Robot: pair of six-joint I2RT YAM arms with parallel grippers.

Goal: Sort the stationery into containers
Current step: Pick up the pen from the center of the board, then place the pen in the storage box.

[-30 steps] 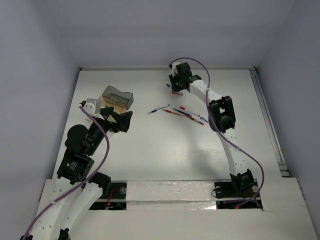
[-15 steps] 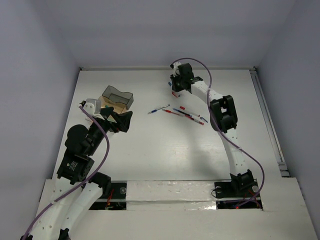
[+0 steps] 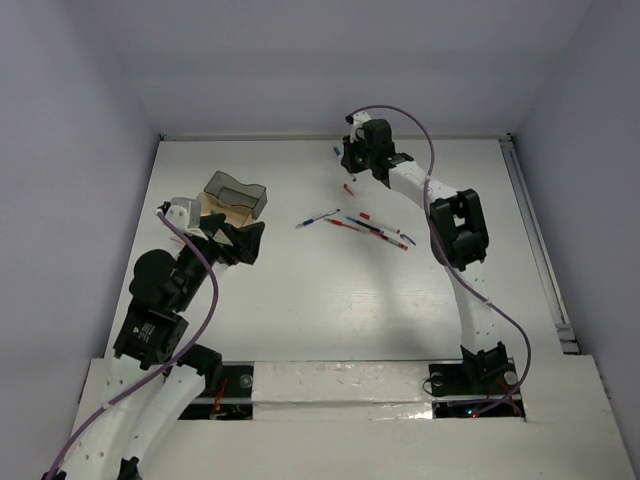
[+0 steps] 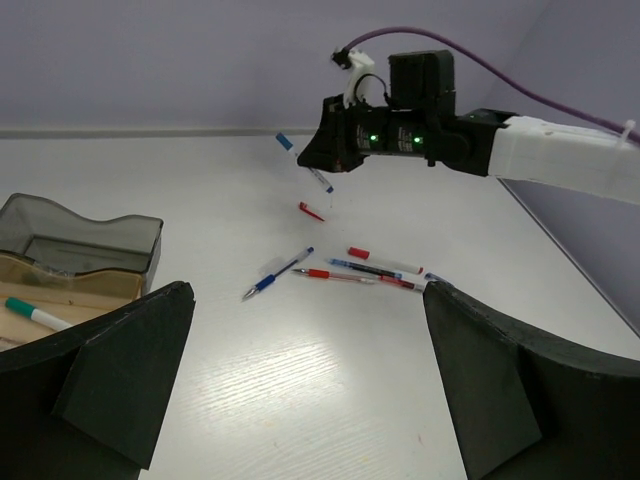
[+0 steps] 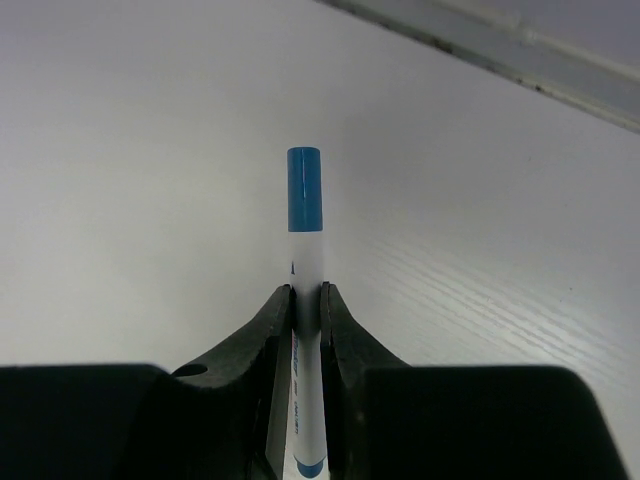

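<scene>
Your right fingers (image 5: 262, 345) pinch the blue-capped marker (image 5: 305, 255), held clear of the surface (image 3: 330, 300) at the far middle, so next carry it left to the trays (image 4: 100, 235), where your left fingers (image 4: 120, 370) hang spread apart.

The containers (image 3: 235, 197) sit at the surface's (image 3: 320, 300) far left, one holding a marker (image 4: 36, 315), loose pens (image 3: 368, 227) lie to their right, and behind those a pen (image 5: 305, 300) sits between the right fingers (image 5: 268, 340), apparently raised.
</scene>
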